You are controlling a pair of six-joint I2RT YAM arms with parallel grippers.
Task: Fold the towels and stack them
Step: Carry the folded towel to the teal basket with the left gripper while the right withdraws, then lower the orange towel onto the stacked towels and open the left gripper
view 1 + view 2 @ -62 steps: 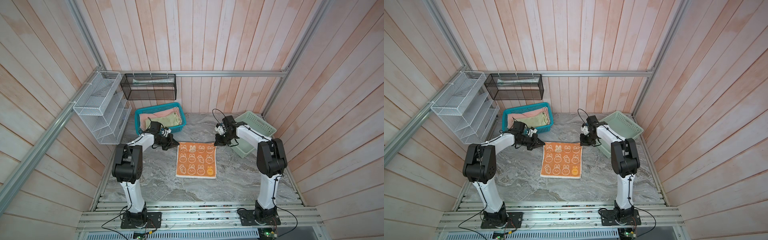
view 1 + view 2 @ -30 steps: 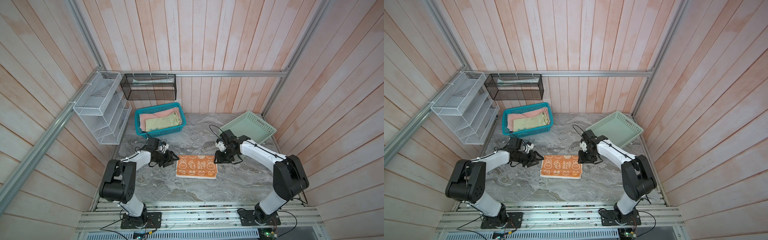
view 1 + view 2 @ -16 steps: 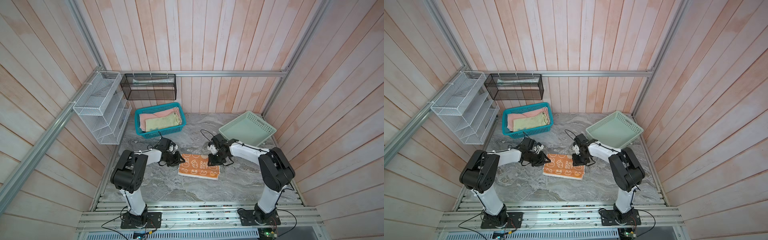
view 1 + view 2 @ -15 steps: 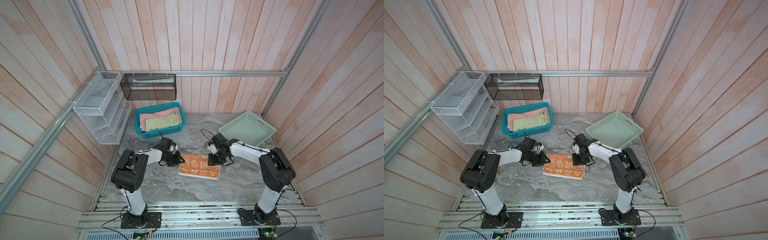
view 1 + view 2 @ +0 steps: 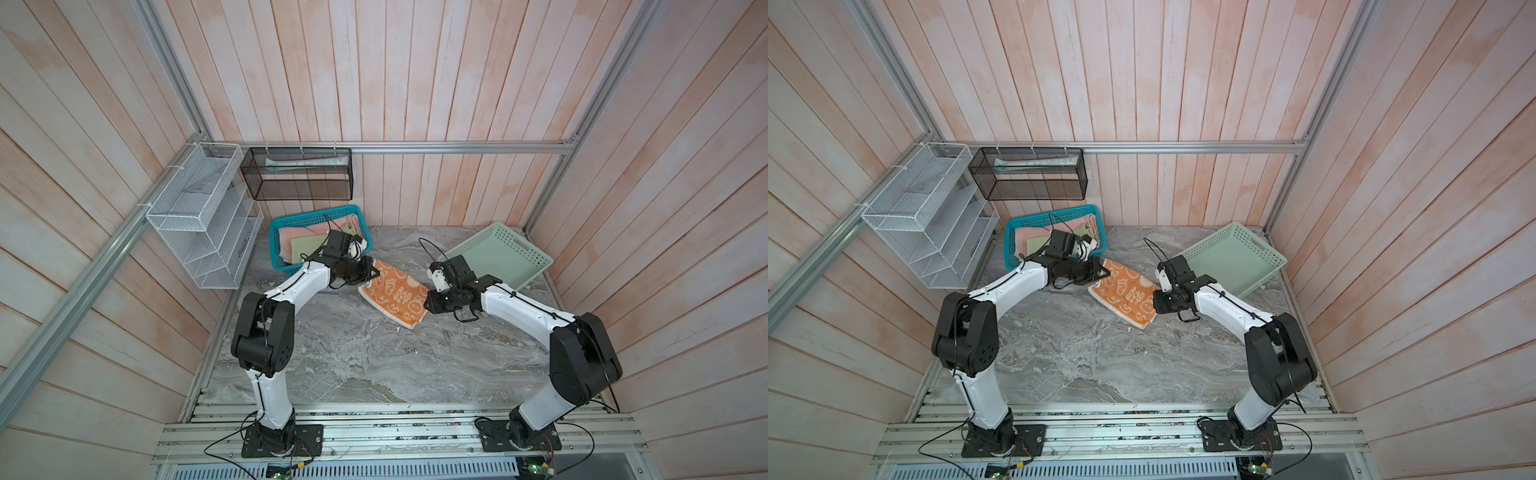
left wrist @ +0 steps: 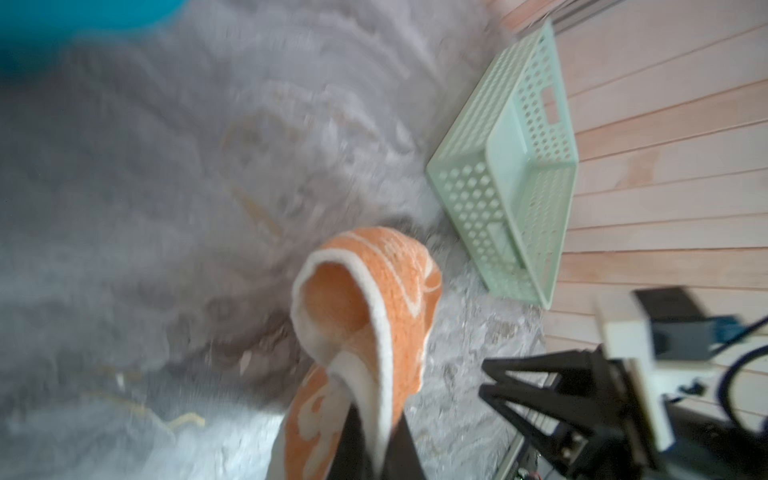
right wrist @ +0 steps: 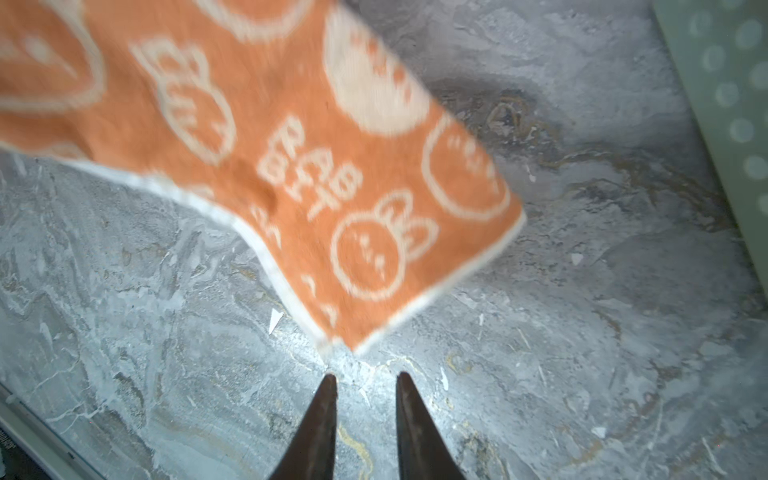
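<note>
Both top views are bright, evenly lit and sharp; wrist views show a motion-blurred towel [image 6: 365, 311] and glaring table [image 7: 540, 353].

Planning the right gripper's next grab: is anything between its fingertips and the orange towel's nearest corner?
Nothing visible. In the right wrist view the right gripper, jaws apart and empty, faces a corner of the orange towel across bare marble table only. The left gripper pinches the towel's other end, off that path.
</note>
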